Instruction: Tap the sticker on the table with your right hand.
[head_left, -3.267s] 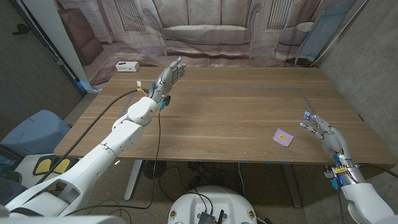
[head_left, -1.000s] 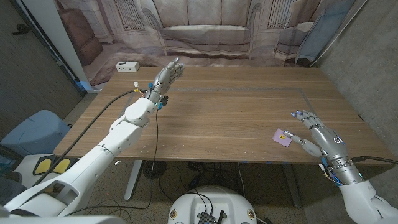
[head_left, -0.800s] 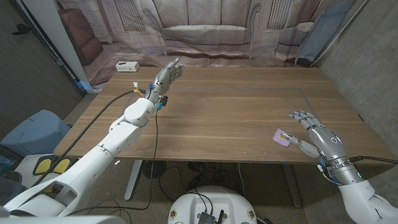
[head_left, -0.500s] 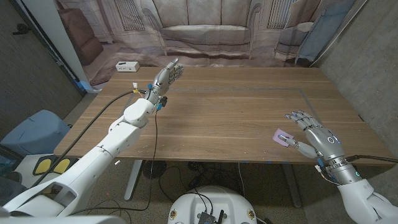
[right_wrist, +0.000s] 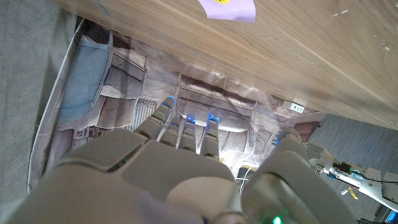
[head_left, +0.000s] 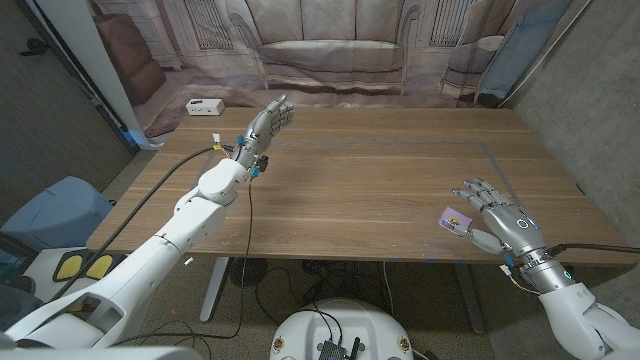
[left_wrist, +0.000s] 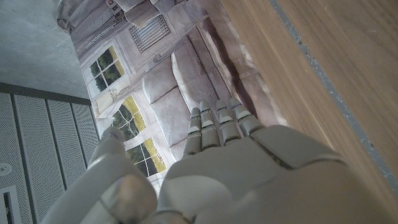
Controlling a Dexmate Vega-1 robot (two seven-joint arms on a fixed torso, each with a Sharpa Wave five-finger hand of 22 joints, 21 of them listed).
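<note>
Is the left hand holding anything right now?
No, the left hand is raised over the far left part of the table with its fingers straight and nothing in them.

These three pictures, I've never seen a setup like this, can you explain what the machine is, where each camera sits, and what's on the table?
This is a two-armed robot standing at a wooden table, each arm ending in a human-like hand. The wide picture comes from a camera on its head, looking down. The other two come from cameras on its wrists, looking along the palm of each hand, so the scene appears turned over.

The left hand is held up near the far left of the table, fingers straight, holding nothing. The right hand is over the near right part, fingers spread, holding nothing, beside a small purple sticker with a yellow dot. From above, its fingers partly cover the sticker; whether they touch it I can't tell. A small white box sits on the table at its far left corner.
</note>
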